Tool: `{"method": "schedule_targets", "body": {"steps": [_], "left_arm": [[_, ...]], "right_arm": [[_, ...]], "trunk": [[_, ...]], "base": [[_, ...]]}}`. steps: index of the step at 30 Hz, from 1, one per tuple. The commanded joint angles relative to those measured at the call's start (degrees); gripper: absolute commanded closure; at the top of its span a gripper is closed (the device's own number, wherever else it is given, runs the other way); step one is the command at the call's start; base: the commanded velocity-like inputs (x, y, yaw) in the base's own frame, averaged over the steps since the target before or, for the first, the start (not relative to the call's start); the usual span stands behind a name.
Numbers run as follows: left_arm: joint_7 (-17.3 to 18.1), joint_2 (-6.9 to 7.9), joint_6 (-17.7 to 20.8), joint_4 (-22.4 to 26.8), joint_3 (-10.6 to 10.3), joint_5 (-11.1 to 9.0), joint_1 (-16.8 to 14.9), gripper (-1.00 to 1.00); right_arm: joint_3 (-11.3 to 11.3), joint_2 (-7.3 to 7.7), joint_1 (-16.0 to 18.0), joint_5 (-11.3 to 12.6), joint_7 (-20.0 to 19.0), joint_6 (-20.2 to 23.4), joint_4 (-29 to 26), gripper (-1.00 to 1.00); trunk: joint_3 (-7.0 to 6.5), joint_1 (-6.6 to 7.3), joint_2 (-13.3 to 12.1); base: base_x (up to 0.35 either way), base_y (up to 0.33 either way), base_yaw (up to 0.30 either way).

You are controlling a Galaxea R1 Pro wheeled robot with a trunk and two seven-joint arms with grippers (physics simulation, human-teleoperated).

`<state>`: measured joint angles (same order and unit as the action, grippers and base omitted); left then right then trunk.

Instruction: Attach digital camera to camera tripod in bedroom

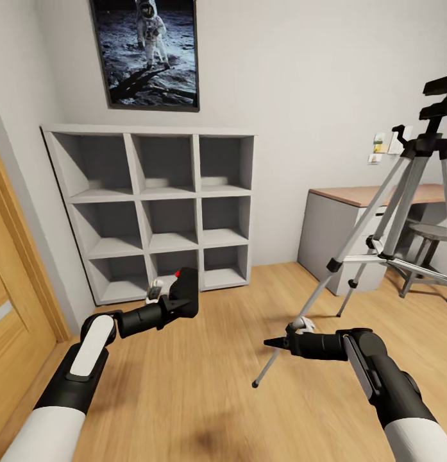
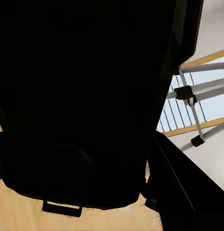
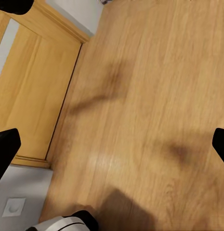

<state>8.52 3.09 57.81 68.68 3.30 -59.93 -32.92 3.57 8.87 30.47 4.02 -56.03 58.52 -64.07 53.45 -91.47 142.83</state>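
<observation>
Tripod (image 1: 403, 212) top near frame edge.

Grey cube shelving (image 1: 160, 212) at 11 o'clock, astronaut picture (image 1: 148, 51) above. Wood-topped surface (image 1: 371, 194) and stool (image 1: 430, 234) at 2 o'clock. Wooden door (image 1: 11, 308) at 9.

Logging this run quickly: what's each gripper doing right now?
Left gripper: closed on the digital camera.
Right gripper: open, holding nothing, above the wood floor.

Light wood plank floor (image 1: 204, 385) carrying camera tripod (image 1: 403, 212) on splayed silver legs, grey cube shelving (image 1: 159, 205) against wall, desk (image 1: 351, 224), and small stool (image 1: 431, 253) beside it.
</observation>
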Motion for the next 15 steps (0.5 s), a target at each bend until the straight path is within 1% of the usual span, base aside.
{"method": "schedule_targets", "body": {"steps": [1,2,3,4,7,12,13,15], "left_arm": [[0.7,-0.02,0.3,-0.2,0.6,0.4,0.0,1.0],[0.7,-0.02,0.3,-0.7,1.5,0.4,0.0,1.0],[0.7,-0.02,0.3,-0.9,2.0,0.4,0.0,1.0],[0.7,-0.02,0.2,-1.5,3.3,0.5,0.0,1.0],[0.6,-0.02,0.1,-2.2,4.1,0.8,0.0,1.0],[0.0,-0.02,-0.2,-2.8,4.6,1.1,0.0,1.0],[-0.4,-0.02,-0.4,-2.8,4.6,1.1,0.0,1.0],[-2.8,-0.05,-1.6,-2.9,4.6,1.2,0.0,1.0]], "right_arm": [[0.0,0.01,0.0,0.4,0.1,0.5,0.0,-1.0],[0.0,0.01,0.0,0.4,0.1,0.5,0.0,-1.0],[0.0,0.01,0.0,0.4,0.1,0.5,0.0,-1.0],[0.0,0.01,0.0,0.4,0.1,0.5,0.0,-1.0],[0.0,0.01,0.0,0.4,0.1,0.5,0.0,-1.0],[0.0,0.01,0.0,0.4,0.1,0.5,0.0,-1.0],[0.0,0.01,0.0,0.4,0.1,0.5,0.0,-1.0],[0.0,0.01,0.0,0.4,0.1,0.5,0.0,-1.0]], "trunk": [[-0.13,0.24,-0.4],[-0.31,0.46,-0.8],[-0.49,0.68,-1.2],[-0.66,0.9,-1.6],[-1.2,1.56,-2.8],[-2.1,2.65,-4.8],[-2.28,2.87,-5.2],[-2.64,3.31,-6.0]], "base": [[0.0,0.0,0.0],[0.0,0.0,0.0],[0.0,0.0,0.0],[0.0,0.0,0.0],[0.0,0.0,0.0],[0.0,0.0,0.0],[0.0,0.0,0.0],[0.0,0.0,0.0]]}}
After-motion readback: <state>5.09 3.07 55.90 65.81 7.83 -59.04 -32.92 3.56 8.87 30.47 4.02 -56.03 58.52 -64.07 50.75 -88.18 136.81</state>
